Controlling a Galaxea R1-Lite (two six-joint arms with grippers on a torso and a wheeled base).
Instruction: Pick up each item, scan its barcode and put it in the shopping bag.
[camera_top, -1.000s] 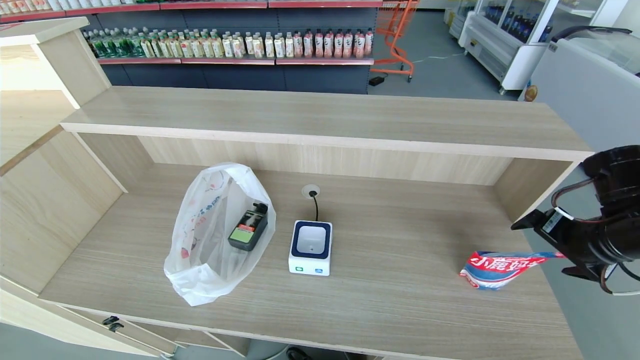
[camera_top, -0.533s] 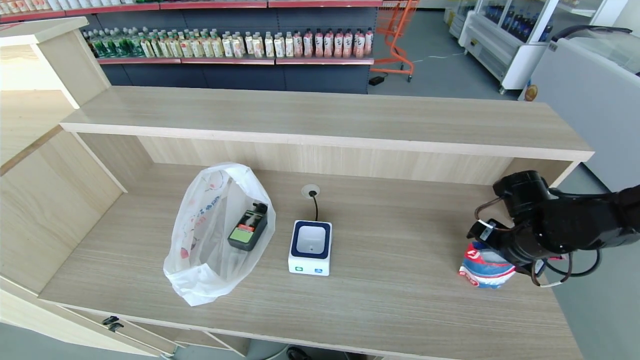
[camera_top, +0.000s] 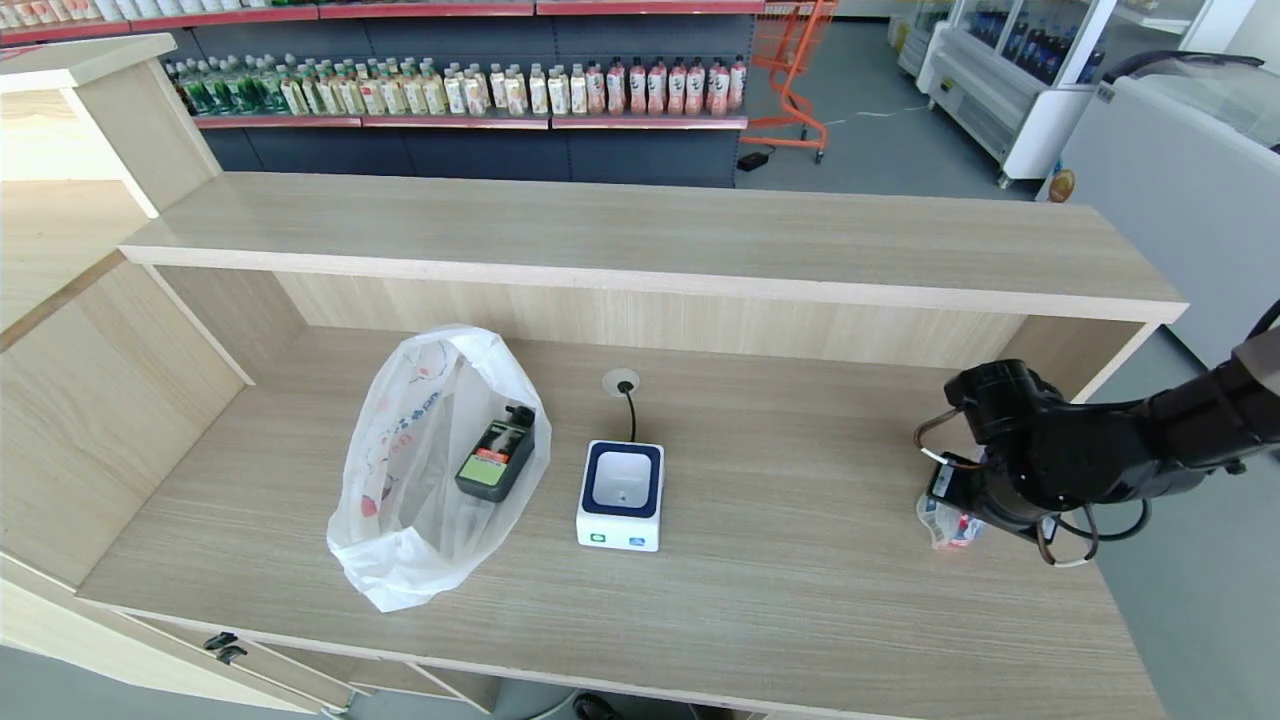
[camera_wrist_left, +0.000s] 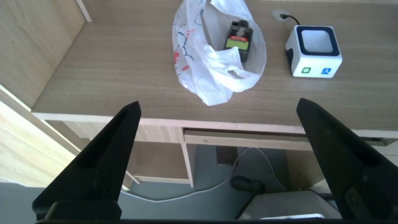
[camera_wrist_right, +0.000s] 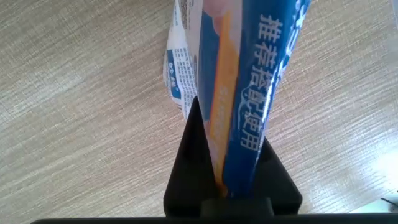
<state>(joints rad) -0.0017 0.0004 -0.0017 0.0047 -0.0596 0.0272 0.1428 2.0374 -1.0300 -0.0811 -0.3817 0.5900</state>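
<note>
A dark bottle (camera_top: 496, 460) already lies in the shopping bag (camera_top: 375, 480); the right jaws clench the blue pouch (camera_wrist_right: 239, 93) between them, apparently not yet scanned or bagged; left jaws gape empty.

This is a shop: shelves of drink bottles (camera_top: 460, 90), glass freezers (camera_top: 1020, 60), an orange trolley (camera_top: 795, 60) and a barcode scanner (camera_top: 621, 494) on the table (camera_top: 800, 560).

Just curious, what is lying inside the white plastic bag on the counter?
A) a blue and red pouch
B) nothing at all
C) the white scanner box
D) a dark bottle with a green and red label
D: a dark bottle lies inside the shopping bag, while the scanner stands beside the bag and the pouch sits in the right gripper.
</note>
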